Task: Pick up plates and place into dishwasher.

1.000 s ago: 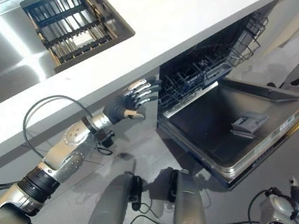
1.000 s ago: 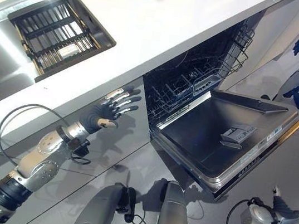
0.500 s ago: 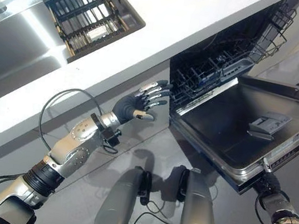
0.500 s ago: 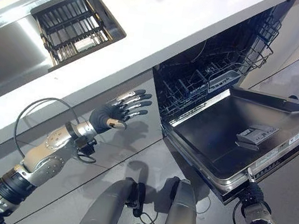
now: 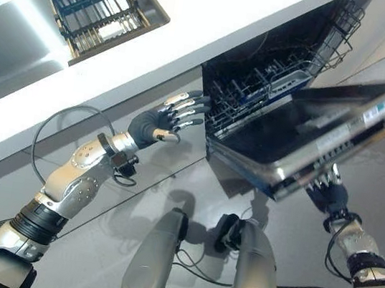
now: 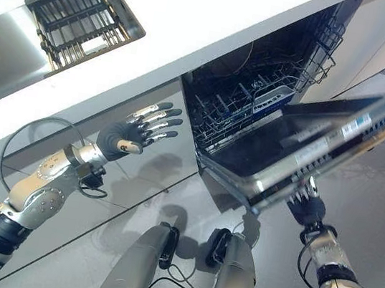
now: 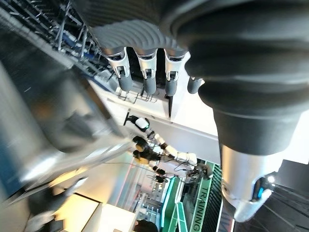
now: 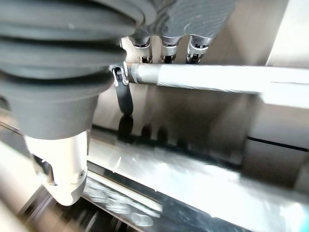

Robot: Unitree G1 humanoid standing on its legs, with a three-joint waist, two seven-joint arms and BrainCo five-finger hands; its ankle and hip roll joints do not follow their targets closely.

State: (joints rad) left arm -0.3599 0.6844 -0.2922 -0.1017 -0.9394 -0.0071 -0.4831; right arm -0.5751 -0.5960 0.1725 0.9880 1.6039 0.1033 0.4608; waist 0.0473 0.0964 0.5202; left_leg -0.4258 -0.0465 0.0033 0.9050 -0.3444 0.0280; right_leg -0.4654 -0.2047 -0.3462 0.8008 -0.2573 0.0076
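Currently the stainless-steel dishwasher door point(image 5: 324, 138) is half raised, with the right hand point(image 6: 306, 204) under its front edge, fingers point(image 8: 164, 46) reaching behind the silver bar handle point(image 8: 212, 77). One white countertop point(image 5: 197, 14) overhangs the cavity, where one dark wire rack point(image 6: 250, 98) sits. Left hand point(image 5: 159, 121) hovers with fingers spread, just beside the cavity's edge, holding nothing.

"TRAINING" on green sign point(image 7: 204, 212)

Right hand point(image 8: 72, 111) beneath the dishwasher door point(image 8: 193, 174), its fingers point(image 8: 166, 50) reaching behind the door's handle bar point(image 8: 212, 77).
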